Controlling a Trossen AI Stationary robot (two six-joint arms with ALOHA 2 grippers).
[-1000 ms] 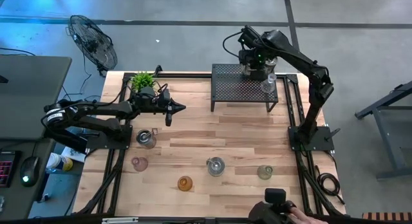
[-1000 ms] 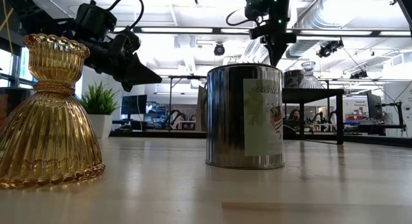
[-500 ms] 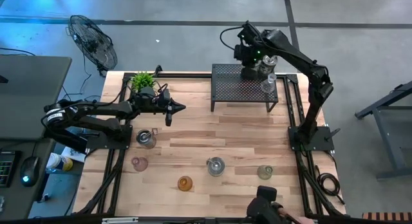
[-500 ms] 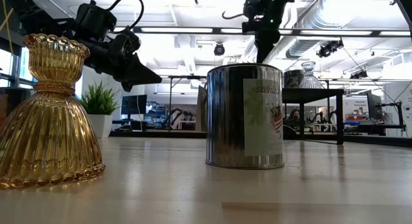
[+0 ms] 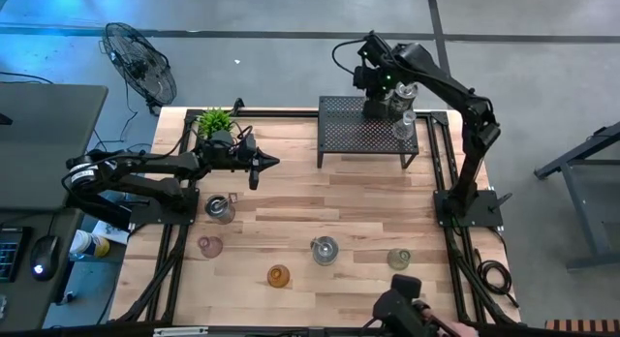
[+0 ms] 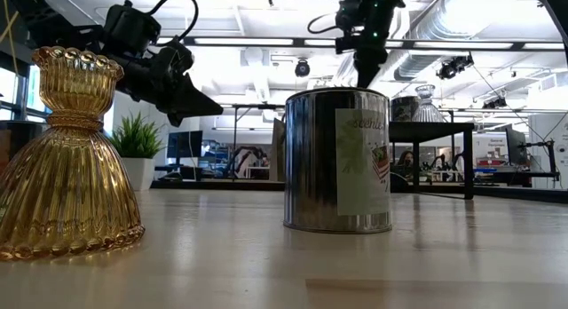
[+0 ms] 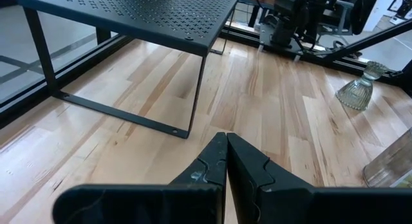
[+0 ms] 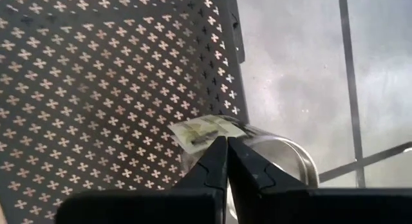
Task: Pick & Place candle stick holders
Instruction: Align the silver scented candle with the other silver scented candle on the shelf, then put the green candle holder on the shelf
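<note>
We find the right gripper (image 5: pixel 374 108), fingers pressed together and empty, above the rack (image 5: pixel 349 134), while five holders (image 5: pixel 324 249) stand well off, nearer the left gripper (image 5: pixel 272 164), likewise pressed together.

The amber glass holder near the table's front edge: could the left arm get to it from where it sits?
Probably yes. The amber holder stands alone on bare wood, and the left gripper, shut, hangs over open table with nothing between them.

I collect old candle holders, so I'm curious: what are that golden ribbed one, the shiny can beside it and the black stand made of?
The amber holder looks like pressed glass: see-through, ribbed, glossy. The can seems to be metal with a mirror-like finish and a paper label. The black stand looks like perforated sheet metal with a matte dark coat, though the coating type is unclear.
</note>
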